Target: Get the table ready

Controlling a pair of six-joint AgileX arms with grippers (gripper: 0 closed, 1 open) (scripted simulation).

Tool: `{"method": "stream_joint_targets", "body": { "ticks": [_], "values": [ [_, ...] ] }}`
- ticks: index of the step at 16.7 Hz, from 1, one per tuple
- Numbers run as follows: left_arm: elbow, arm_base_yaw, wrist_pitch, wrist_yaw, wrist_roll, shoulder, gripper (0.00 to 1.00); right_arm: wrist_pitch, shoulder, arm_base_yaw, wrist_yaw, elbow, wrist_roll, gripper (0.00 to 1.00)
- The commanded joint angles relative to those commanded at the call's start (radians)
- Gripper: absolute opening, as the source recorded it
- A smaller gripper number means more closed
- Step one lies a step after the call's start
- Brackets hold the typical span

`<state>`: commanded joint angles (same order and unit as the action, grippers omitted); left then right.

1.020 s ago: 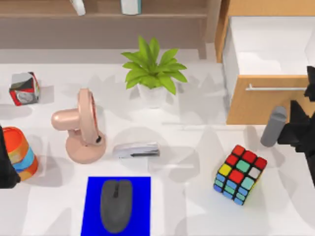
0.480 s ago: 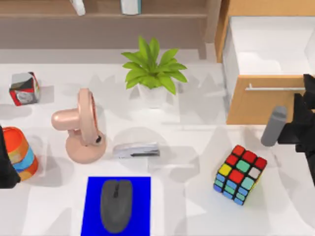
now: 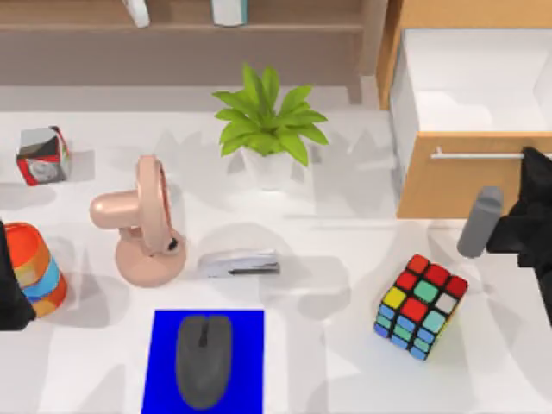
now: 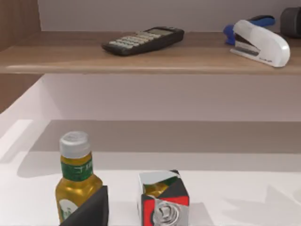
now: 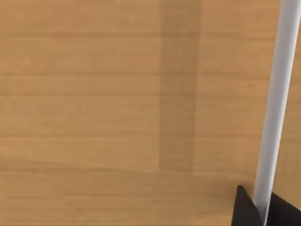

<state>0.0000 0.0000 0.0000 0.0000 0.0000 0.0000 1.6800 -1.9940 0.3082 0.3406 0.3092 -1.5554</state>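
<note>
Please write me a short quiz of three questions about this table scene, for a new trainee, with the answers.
1. True or false: the grey mouse lies on the blue mat.
2. Which thing stands nearest the right gripper? A the potted plant; B the pink fan; C the drawer cabinet.
3. Fill in: on the shelf in the left wrist view lie a stapler and a ______.

Key: 1 true; 2 C; 3 calculator.

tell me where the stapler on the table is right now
In the top view the stapler lies on the white table left of centre, just right of the pink fan's base and just beyond the blue mat holding the mouse.
</note>
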Motion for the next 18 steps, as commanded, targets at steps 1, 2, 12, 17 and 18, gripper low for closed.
{"method": "stream_joint_targets", "body": {
  "ticks": [1,2,12,17,18],
  "values": [
    [0.0,0.0,0.0,0.0,0.0,0.0,1.0,0.0,0.0,0.0,0.0,0.0,0.0,0.0],
    [0.0,0.0,0.0,0.0,0.0,0.0,1.0,0.0,0.0,0.0,0.0,0.0,0.0,0.0],
    [0.0,0.0,0.0,0.0,0.0,0.0,1.0,-0.086,-0.039,-0.033,-0.033,0.12,0.002,0.0],
    [0.0,0.0,0.0,0.0,0.0,0.0,1.0,-0.171,-0.078,-0.068,-0.068,0.244,0.002,0.0],
    [0.0,0.0,0.0,0.0,0.0,0.0,1.0,-0.174,-0.079,-0.069,-0.069,0.247,0.002,0.0]
  ]
}}
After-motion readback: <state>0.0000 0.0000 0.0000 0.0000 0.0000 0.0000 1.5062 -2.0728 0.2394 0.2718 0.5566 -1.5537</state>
